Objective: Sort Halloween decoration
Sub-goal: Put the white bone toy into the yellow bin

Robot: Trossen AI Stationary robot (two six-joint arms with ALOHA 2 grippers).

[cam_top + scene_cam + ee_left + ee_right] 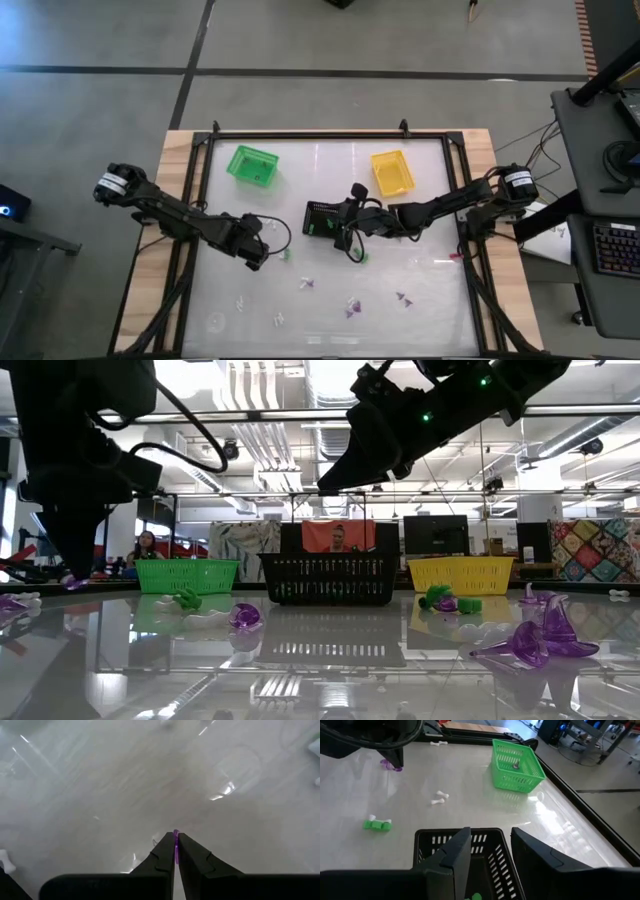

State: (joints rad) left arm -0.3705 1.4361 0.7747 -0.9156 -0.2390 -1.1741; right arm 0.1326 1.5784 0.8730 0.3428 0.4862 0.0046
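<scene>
Between the left claw's [175,851] pressed-together fingers sits a thin purple trinket [175,845], only its edge showing, long axis running out along the fingers; its shape is hidden. The right claw [490,851] hangs spread above the black basket [496,865], empty. Beyond it lie a green trinket [376,824], a white one [439,798], then the green basket [516,764].

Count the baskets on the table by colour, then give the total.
Green basket: 1
Black basket: 1
Yellow basket: 1
Total: 3
</scene>
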